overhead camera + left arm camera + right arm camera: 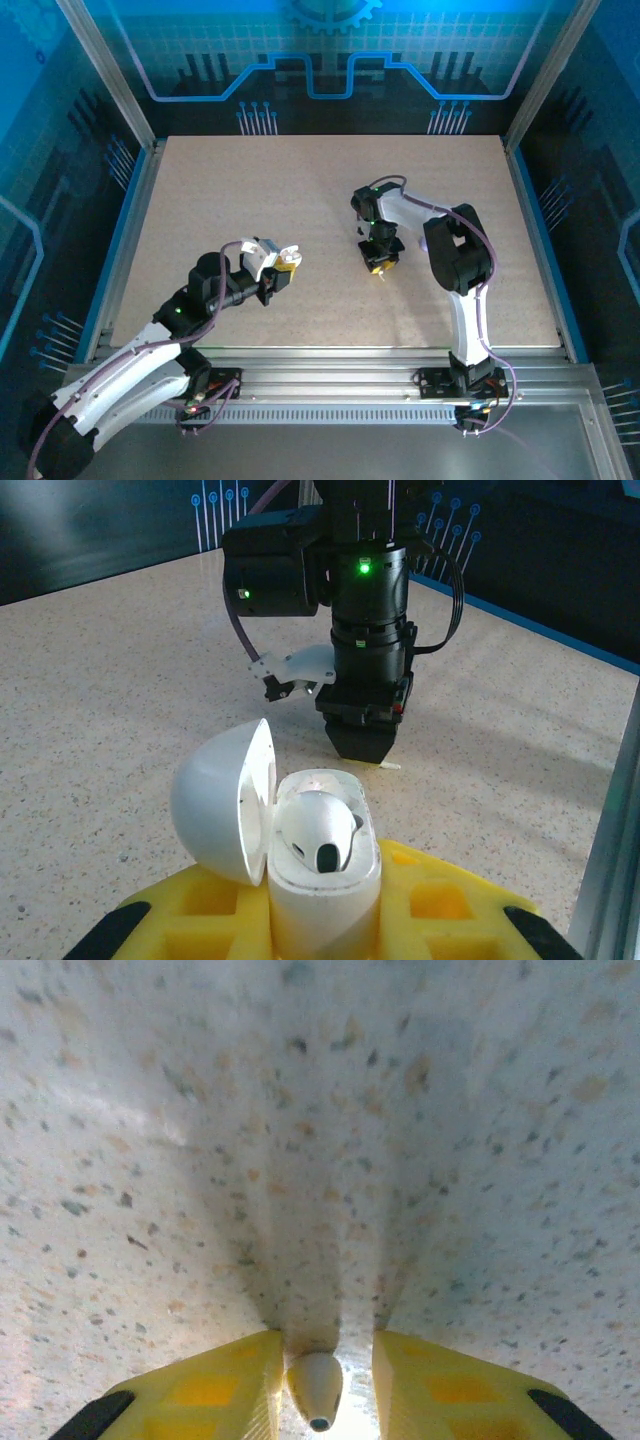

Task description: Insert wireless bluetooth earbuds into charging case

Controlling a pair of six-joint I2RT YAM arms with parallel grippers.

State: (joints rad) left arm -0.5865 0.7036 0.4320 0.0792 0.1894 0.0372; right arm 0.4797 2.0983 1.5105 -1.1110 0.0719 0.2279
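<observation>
One earbud sits seated in the open charging case. Left gripper is clamped tight on that case. Right gripper, well right of the case, is closing on a second earbud between partly open fingers, down at the table.

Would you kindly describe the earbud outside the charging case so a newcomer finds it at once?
On the table, follow the right arm down to its end effector. The earbud is the small white piece between its yellow fingers; the other earbud lies inside the open charging case.
</observation>
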